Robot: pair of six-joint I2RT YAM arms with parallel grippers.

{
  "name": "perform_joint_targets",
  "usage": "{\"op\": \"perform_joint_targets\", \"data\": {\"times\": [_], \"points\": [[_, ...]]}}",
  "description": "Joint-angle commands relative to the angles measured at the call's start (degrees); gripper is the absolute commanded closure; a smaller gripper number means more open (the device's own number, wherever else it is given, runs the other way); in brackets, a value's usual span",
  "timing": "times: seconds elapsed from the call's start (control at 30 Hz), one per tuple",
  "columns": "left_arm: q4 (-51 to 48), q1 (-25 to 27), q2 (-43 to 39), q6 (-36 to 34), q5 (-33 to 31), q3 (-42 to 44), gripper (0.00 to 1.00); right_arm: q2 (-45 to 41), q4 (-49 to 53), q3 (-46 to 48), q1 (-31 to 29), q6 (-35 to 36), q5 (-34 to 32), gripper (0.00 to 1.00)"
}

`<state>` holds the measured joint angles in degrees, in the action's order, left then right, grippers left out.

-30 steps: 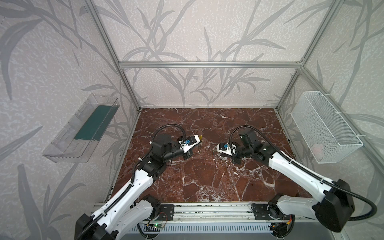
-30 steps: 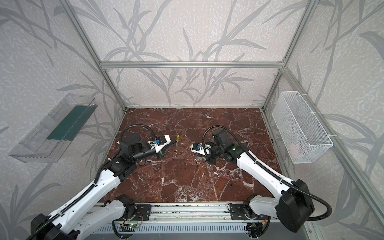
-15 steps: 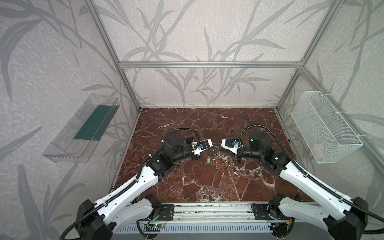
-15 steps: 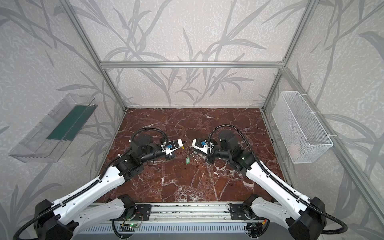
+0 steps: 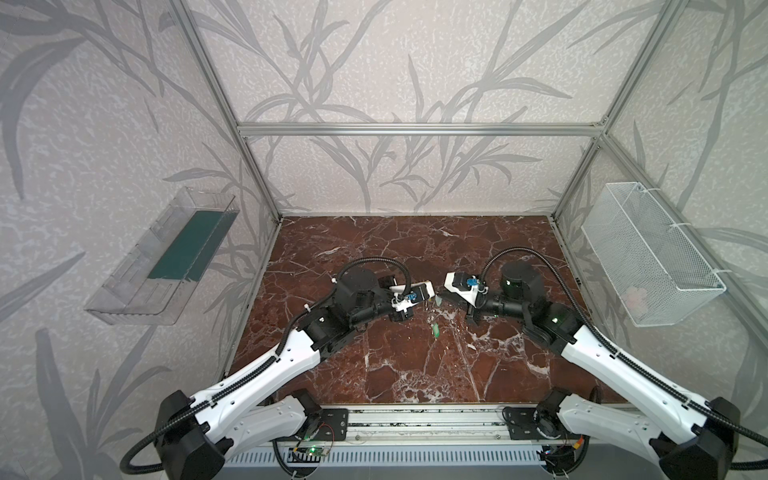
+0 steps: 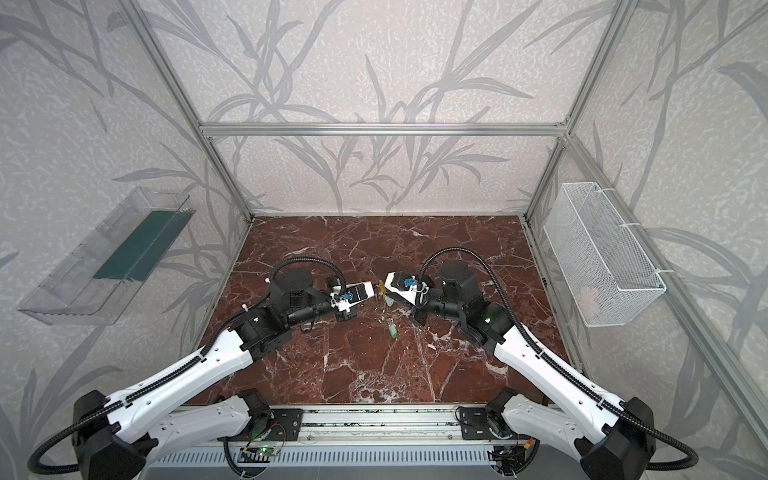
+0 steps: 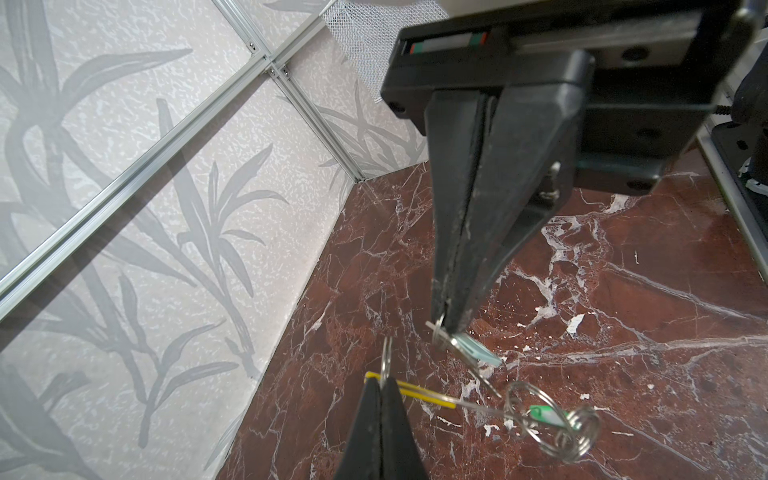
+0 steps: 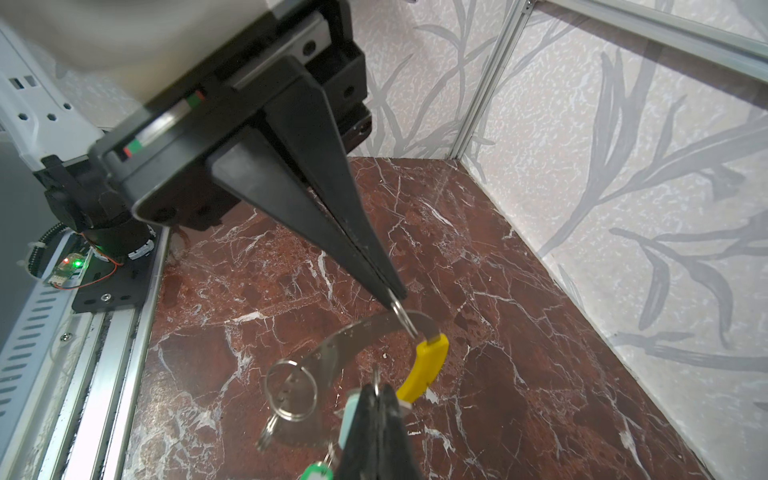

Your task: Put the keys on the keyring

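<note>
Behind the right end effector [image 8: 376, 388], a key [image 8: 348, 415] hides partly.

top views: high, downward (twins) | left wrist: close on right pincer [image 7: 445, 320] | right wrist: left pincer [image 8: 395, 299]

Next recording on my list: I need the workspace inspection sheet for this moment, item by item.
Surface: red marble tabletop, white veining, small white flakes scattered on it.
Job's things: keyring held up between the grippers, its yellow segment beside the left tips; a green key hangs from split rings at its far end; a paler key is not yet on it.
Clutter: small white flakes on the tabletop.
Grippers: left gripper shut on the keyring at a small wire loop; right gripper shut on the paler key's ring.
Cables: black hoses arch above both wrists, away from the keyring.
Surroundings: clear tray on one wall; mesh basket opposite, something pale inside.
</note>
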<state>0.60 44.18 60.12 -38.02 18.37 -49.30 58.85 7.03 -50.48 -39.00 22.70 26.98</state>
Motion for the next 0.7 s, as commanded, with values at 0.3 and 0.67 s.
{"op": "perform_joint_targets", "data": {"times": [0.3,0.67], "points": [[-0.9,2.1,2.1,-0.1,-3.4,-3.9,1.00,-0.9,-7.0,1.5,-0.6,-5.0,-2.1,1.00],[-3.0,2.5,2.7,0.3,-2.9,-5.1,1.00,-0.7,-10.0,2.5,-1.1,-7.9,-4.9,1.00]]}}
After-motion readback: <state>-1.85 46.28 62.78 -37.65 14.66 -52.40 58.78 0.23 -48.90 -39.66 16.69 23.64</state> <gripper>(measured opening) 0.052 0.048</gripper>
